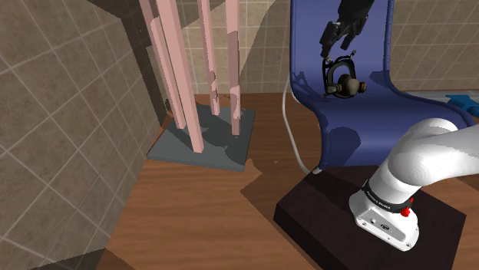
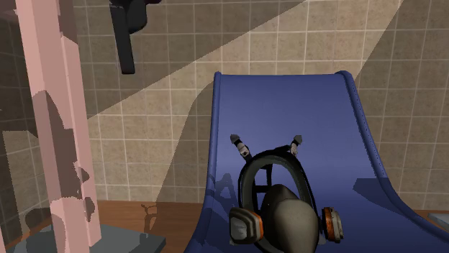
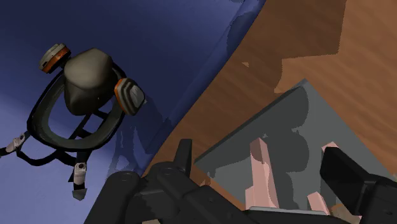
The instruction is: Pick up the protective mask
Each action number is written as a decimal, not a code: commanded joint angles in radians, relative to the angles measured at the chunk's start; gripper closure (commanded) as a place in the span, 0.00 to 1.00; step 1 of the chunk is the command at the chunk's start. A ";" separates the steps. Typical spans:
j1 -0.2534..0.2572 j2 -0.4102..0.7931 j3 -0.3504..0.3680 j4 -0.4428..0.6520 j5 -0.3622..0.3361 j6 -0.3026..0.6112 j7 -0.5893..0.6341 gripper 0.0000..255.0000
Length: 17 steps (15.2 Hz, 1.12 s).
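Gripper [image 1: 340,37] spread, nothing between its fingers, hovering over blue curved seat [image 1: 349,134]. Protective mask [image 1: 341,80] rests on the seat's slope, at 6 o'clock from the gripper in the shoulder view, apart from it. Probably light. Dark frame [image 2: 245,180] looks semi-stiff, domed front slick; the frame rim seems the best hold. Orange-edged filters [image 2: 245,225] at 3 and 9 o'clock are bulky. Straps [image 2: 239,146] at 12 look floppy.

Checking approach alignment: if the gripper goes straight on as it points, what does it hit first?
Likely the grey base, framed between the open fingers of the gripper in the wrist view; the mask lies off to the side on the blue seat. Depth unclear.
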 commanded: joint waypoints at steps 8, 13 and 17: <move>-0.067 -0.027 -0.133 -0.139 -0.077 0.205 -0.060 0.00; -0.115 -0.007 -0.238 -0.207 -0.127 0.361 -0.103 0.00; -0.148 0.034 -0.328 -0.240 -0.159 0.492 -0.139 0.00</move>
